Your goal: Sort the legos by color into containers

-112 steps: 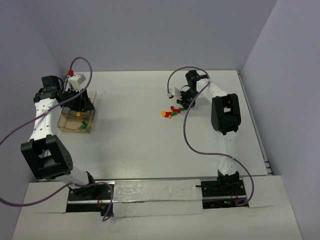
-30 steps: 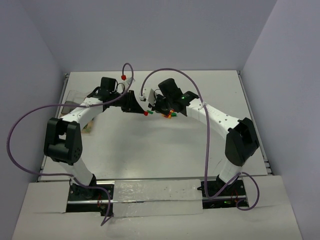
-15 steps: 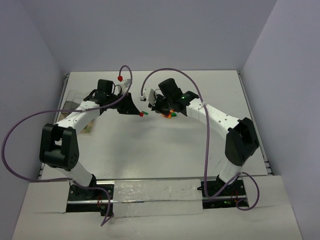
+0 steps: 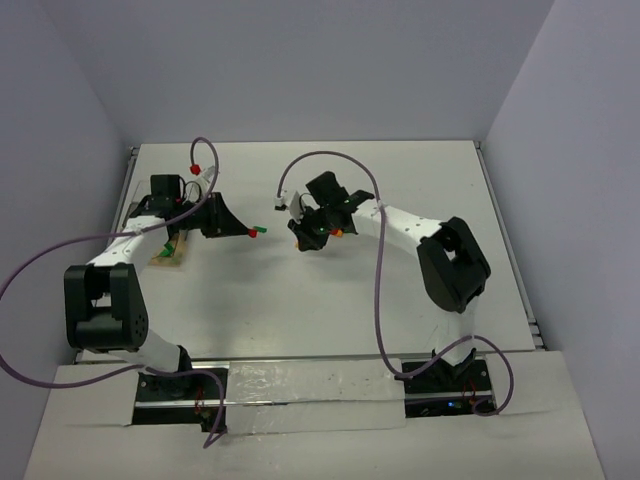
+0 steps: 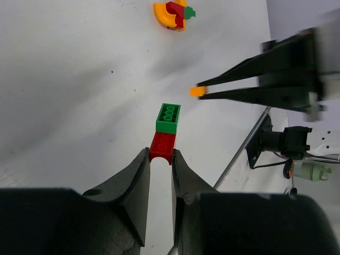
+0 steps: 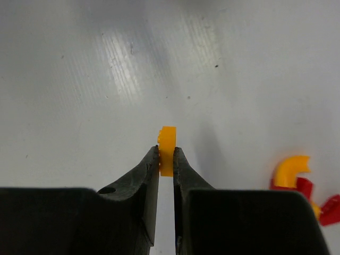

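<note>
My left arm (image 4: 130, 240) has swung back from the middle of the surface (image 4: 400, 290) toward its left edge, and my right arm (image 4: 400, 222) has folded its elbow inward while its tip keeps near the loose pile. The containers (image 4: 163, 258) lie at the left edge, their tan base showing beside my left forearm; what lies in them I cannot make out. My left pincer (image 5: 161, 154) is closed narrowly on a red brick (image 5: 162, 146), with a green brick (image 5: 168, 118) stuck to its far end, both held clear above the surface and short of the containers. My right pincer (image 6: 166, 154) is clamped just as narrowly on a small orange brick (image 6: 169, 135), lifted off the surface, its tip pointing toward my left one. The remaining legos (image 4: 338, 232), red, orange and green, lie in a small cluster just beside the right pincer.
</note>
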Motion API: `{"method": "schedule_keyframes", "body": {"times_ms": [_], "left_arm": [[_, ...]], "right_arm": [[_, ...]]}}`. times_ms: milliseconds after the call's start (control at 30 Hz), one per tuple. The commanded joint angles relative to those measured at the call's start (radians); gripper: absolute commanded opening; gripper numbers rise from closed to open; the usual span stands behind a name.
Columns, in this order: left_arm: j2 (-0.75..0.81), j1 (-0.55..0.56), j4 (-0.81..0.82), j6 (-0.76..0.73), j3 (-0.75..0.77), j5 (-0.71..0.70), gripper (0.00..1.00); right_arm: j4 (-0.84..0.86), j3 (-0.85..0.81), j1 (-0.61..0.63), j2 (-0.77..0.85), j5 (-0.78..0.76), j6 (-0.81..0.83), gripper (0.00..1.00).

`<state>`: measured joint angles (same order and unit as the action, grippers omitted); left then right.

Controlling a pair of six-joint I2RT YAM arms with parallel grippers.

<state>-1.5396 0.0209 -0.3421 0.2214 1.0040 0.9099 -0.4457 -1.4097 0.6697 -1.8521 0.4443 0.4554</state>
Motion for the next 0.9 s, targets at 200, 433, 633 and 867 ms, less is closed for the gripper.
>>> {"method": "schedule_keyframes", "body": {"times_ms": [200, 433, 633, 867], "left_arm": [[0.006, -0.016, -0.162, -0.203, 0.046, 0.1, 0.0], [-0.017, -0.018, -0.227, -0.327, 0.047, 0.145, 0.0], [-0.011, -0.018, -0.3, -0.433, 0.039, 0.218, 0.0], [-0.032, -0.016, -0.46, -0.616, 0.067, 0.343, 0.0]], "right_arm": [[0.014, -0.084, -0.002, -0.178, 0.108, -0.135, 0.33], [0.0, -0.073, -0.007, -0.138, 0.201, -0.135, 0.62], [-0.019, -0.07, -0.045, -0.047, 0.489, -0.135, 0.65], [0.009, -0.11, -0.048, -0.037, 0.576, -0.192, 0.65]]}}
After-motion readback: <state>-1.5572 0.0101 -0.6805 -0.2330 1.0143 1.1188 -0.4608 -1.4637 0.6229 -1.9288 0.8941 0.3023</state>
